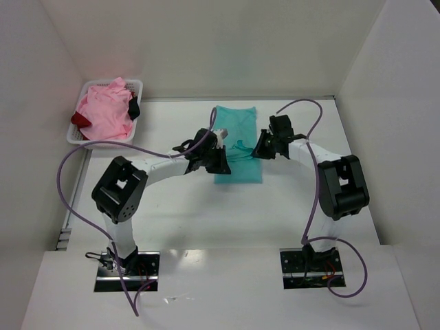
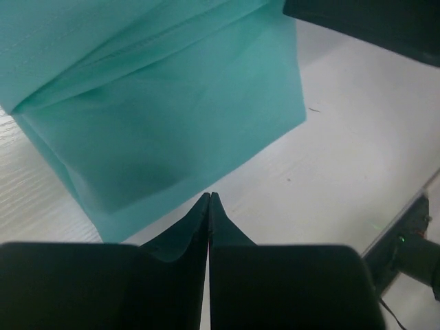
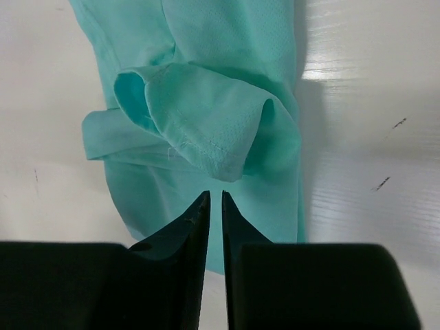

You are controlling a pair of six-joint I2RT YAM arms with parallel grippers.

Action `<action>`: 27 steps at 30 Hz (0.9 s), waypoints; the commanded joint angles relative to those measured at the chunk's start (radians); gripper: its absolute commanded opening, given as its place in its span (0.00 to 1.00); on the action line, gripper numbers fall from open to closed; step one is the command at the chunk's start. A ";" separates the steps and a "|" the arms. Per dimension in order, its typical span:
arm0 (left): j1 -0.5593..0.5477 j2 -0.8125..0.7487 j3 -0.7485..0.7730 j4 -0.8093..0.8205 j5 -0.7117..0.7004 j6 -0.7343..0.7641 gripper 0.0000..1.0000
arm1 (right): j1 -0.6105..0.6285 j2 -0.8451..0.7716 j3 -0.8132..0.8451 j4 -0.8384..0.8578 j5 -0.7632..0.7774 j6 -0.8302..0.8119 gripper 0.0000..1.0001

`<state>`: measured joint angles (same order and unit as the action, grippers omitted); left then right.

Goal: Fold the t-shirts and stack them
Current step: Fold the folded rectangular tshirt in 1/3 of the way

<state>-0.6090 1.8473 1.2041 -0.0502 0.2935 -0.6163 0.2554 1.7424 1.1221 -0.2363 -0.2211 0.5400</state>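
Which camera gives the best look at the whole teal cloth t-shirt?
The top external view: the teal cloth t-shirt shows nearly whole. Left wrist shows only a folded corner; right wrist, a curled sleeve.

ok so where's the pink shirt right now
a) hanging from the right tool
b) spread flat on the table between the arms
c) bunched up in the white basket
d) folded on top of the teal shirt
c, the pink shirt lies bunched up in the white basket at the far left of the table.
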 commanded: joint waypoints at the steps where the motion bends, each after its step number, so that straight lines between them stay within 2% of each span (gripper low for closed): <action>1: -0.006 0.024 -0.003 0.044 -0.111 -0.030 0.05 | 0.016 0.028 -0.024 0.064 0.020 -0.012 0.17; 9: -0.006 0.104 0.015 0.035 -0.154 -0.128 0.02 | 0.025 0.155 0.041 0.055 0.020 -0.035 0.16; 20: -0.006 0.142 0.015 0.015 -0.185 -0.148 0.02 | 0.025 0.236 0.228 0.046 0.080 -0.035 0.16; 27: -0.006 0.151 0.015 0.006 -0.185 -0.157 0.02 | 0.025 0.296 0.361 0.016 0.144 -0.054 0.20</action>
<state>-0.6140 1.9720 1.2045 -0.0433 0.1341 -0.7662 0.2726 2.0174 1.4082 -0.2211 -0.1345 0.5137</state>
